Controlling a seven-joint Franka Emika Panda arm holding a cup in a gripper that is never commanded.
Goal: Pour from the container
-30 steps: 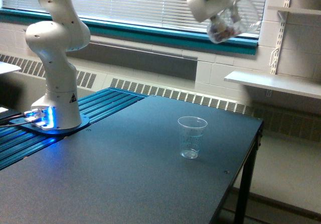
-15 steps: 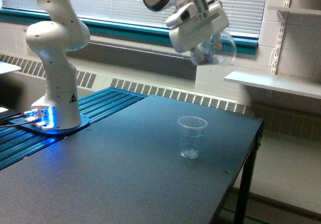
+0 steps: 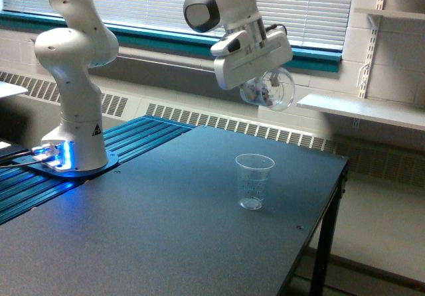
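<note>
1. Gripper (image 3: 264, 87): the white Panda hand hangs high above the table, its fingers pressed against the container; the fingertips are largely hidden behind the hand's housing, but the cup hangs from it, so the grasp is judged firm.
2. Container (image 3: 272, 90): one small clear rounded cup, tipped on its side in the air, holding a few reddish-brown and pale pieces. It sits above the table's far edge, up and slightly toward the exterior view's right of the receiving cup, well apart from it.
3. Measuring cup (image 3: 254, 182): one taller tapered clear cup with printed lines, upright on the table near its right-hand edge in the exterior view. It appears empty.
4. Table (image 3: 166, 229): one dark, flat top; no spilled pieces are visible on it.
5. Arm base (image 3: 73, 137): one white pedestal with a blue light, at the table's left side in the exterior view.
6. Progress, as a judgement: the container is grasped and lifted; nothing seems poured. What remains is aligning its mouth over the measuring cup, tipping further, and emptying it.
</note>
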